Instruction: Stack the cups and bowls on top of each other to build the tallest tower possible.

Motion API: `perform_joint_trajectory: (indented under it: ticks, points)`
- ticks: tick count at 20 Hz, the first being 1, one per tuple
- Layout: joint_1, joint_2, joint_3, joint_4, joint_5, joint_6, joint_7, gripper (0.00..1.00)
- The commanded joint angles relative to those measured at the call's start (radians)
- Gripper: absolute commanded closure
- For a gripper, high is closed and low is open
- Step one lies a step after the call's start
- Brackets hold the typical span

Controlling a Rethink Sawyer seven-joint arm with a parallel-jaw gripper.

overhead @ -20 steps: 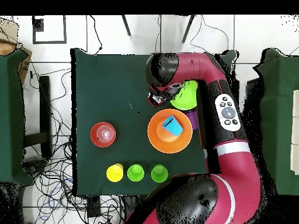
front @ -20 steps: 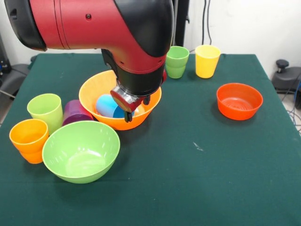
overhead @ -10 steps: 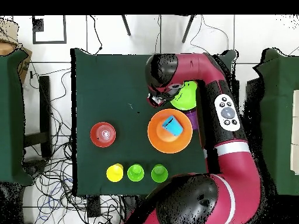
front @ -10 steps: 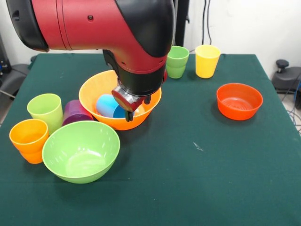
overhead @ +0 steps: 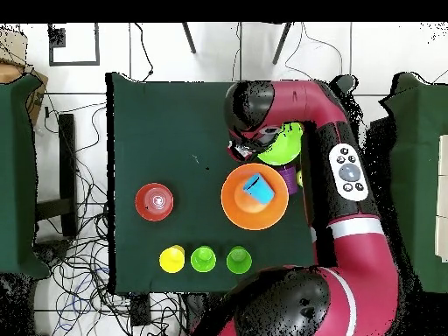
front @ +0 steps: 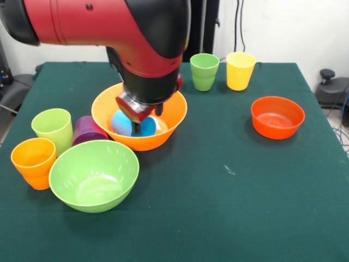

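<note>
A large orange bowl (front: 169, 117) (overhead: 255, 210) stands mid-table, and a blue cup (front: 124, 123) (overhead: 255, 186) lies on its side inside it. My gripper (front: 148, 121) (overhead: 238, 153) hangs over the bowl's rim on the camera side in the front view. It is open, with nothing between its two dark fingertips. A lime-green bowl (front: 94, 174) (overhead: 287, 144) sits upright beside the orange one. Around it are a lime cup (front: 53, 128), a purple cup (front: 87, 130) lying on its side and an orange cup (front: 34, 161). A small red-orange bowl (front: 277, 116) (overhead: 154, 201) stands apart.
A green cup (front: 204, 71) (overhead: 238, 259) and a yellow cup (front: 240, 70) (overhead: 171, 259) stand upright near the table's edge, with a lime cup (overhead: 203, 258) between them overhead. The arm's big red body covers part of the lime-green bowl from above.
The arm and gripper have shifted left in the front view, so the fingertips now overlap the blue cup in the bowl. No cup or bowl has moved.
</note>
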Motion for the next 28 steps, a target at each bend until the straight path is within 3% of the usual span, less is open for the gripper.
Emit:
perform_joint_trajectory:
  ticks: [1, 6, 13, 19, 22, 25, 28]
  points:
    - [0.021, -0.037, -0.099, -0.031, -0.037, -0.01, 0.139, 0.0]
    - [0.057, -0.111, -0.177, -0.046, -0.077, -0.02, 0.236, 0.0]
    - [0.169, -0.237, -0.363, 0.041, -0.149, -0.109, 0.483, 0.0]
    - [0.29, -0.284, -0.491, 0.098, -0.122, -0.115, 0.772, 0.0]
    - [0.348, -0.291, -0.534, 0.101, -0.114, -0.098, 0.863, 0.0]
    - [0.363, -0.312, -0.53, 0.164, -0.067, -0.125, 0.835, 0.0]
    - [0.395, -0.302, -0.556, 0.185, -0.061, -0.16, 0.955, 0.0]
